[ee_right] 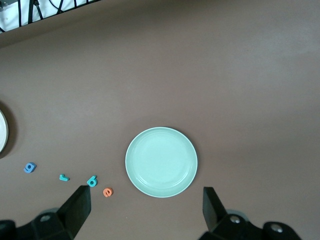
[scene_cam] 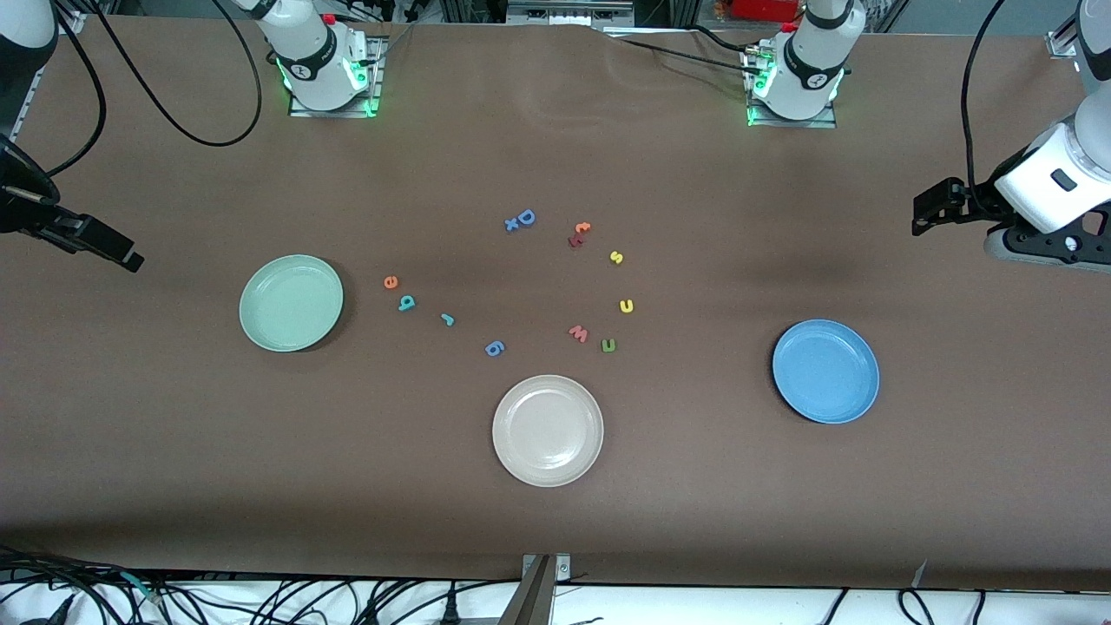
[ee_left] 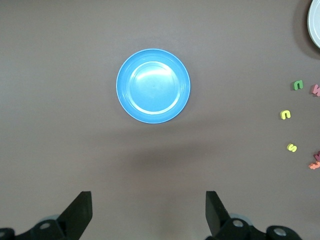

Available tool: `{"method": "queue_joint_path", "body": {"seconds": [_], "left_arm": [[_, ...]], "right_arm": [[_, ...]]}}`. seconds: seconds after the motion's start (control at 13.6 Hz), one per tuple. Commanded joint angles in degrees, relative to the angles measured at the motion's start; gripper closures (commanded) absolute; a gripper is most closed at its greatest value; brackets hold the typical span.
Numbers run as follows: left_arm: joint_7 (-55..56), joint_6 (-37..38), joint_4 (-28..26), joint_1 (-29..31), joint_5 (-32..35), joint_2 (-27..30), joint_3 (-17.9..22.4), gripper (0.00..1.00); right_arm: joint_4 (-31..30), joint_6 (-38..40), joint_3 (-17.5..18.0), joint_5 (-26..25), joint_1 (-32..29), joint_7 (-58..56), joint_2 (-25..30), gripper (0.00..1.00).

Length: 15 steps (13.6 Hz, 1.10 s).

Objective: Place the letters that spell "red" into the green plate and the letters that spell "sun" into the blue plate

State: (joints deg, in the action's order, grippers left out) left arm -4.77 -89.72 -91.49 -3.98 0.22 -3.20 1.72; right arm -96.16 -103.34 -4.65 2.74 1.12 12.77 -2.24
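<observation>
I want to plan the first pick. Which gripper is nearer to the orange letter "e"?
The right gripper. It hangs open at the right arm's end of the table, and the orange "e" lies beside the green plate there. The left gripper waits open at the left arm's end.

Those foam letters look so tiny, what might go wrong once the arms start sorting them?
Three likely snags:
1. The orange e and teal d lie close together, so a pincer taking one may nudge the other.
2. The yellow arch and green arch sit near the pink w, an easy mix-up.
3. The beige-white plate sits between the green plate and blue plate, a possible wrong drop.
</observation>
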Motion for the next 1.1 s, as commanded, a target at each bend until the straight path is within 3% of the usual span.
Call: {"method": "queue_joint_path", "body": {"seconds": [0.0, 1.03], "left_arm": [[-0.6, 0.6, 0.2, -0.1, 1.8, 0.2, 0.0, 0.0], [2.6, 0.5, 1.0, 0.7, 1.0, -0.2, 0.1, 0.0]], "right_arm": [[0.0, 1.1, -0.6, 1.3, 0.4, -1.3, 0.8, 0.01], [0.0, 3.4, -0.4, 1.2, 0.4, -0.8, 0.6, 0.01]]}}
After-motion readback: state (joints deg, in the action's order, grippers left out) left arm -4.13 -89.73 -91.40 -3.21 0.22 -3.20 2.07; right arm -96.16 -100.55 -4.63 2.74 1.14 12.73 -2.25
